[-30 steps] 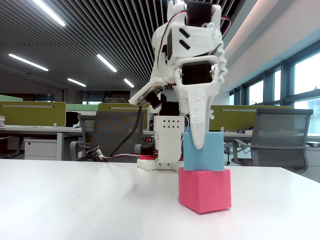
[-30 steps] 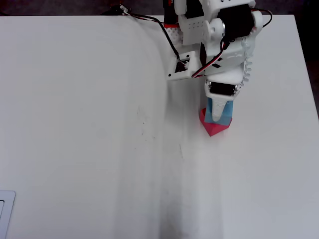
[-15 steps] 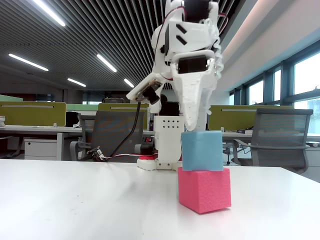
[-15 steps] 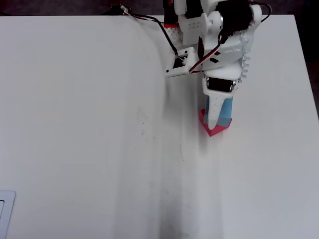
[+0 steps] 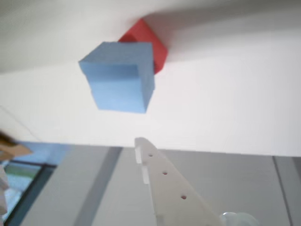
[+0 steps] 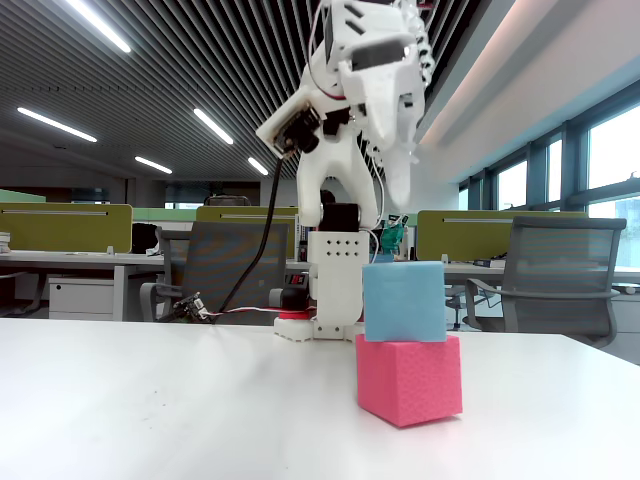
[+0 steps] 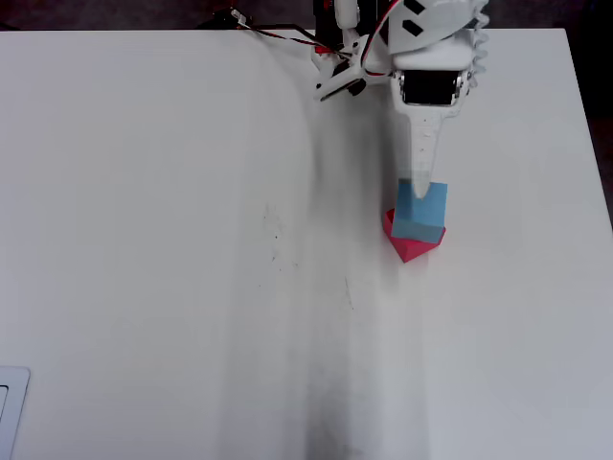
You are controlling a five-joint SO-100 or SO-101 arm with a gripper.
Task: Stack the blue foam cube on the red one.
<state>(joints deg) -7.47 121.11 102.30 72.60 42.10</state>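
Note:
The blue foam cube (image 6: 404, 301) rests on top of the red one (image 6: 410, 378), slightly turned against it, on the white table. In the overhead view the blue cube (image 7: 421, 213) covers most of the red cube (image 7: 410, 246). In the wrist view the blue cube (image 5: 120, 82) hides most of the red cube (image 5: 151, 44). My gripper (image 6: 390, 200) hangs above the stack, clear of the blue cube, open and empty. Only one white finger (image 5: 162, 181) shows clearly in the wrist view. In the overhead view the gripper (image 7: 421, 182) points at the blue cube's far edge.
The arm's base (image 6: 333, 290) stands just behind the stack near the table's far edge, with cables (image 7: 278, 31) beside it. The white table (image 7: 172, 240) spreads wide to the left in the overhead view. Office chairs and desks lie beyond.

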